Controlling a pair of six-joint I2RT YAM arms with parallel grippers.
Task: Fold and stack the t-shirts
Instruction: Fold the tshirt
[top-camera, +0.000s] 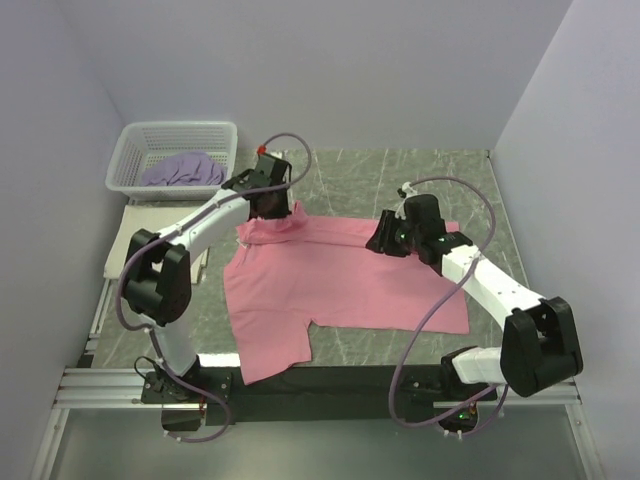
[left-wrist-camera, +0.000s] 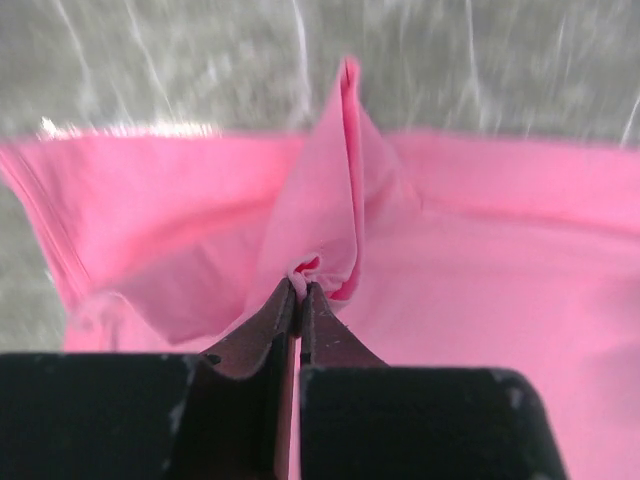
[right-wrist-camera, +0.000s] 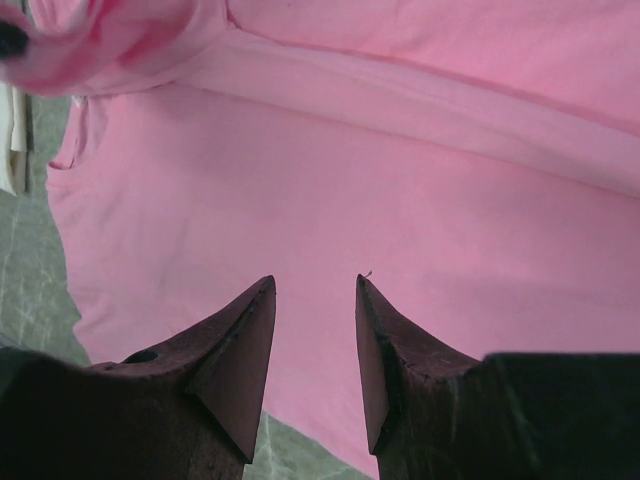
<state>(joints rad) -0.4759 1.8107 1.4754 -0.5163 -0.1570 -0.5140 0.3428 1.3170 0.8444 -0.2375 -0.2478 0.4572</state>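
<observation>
From above, the pink t-shirt (top-camera: 350, 285) lies spread on the surface (top-camera: 400, 170). Left wrist — my left fingers (left-wrist-camera: 270, 330) pinch a raised fold of it. Right wrist — my right fingers (right-wrist-camera: 240, 350) stand half apart over the fabric, empty.

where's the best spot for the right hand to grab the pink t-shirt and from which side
Probably the far edge of the pink t-shirt, toward its right corner, coming straight down from above. The cloth lies flat on the table, so only an edge offers a pinch. The open right hand hangs over that area, and the left hand is shut on the same edge further left.
</observation>
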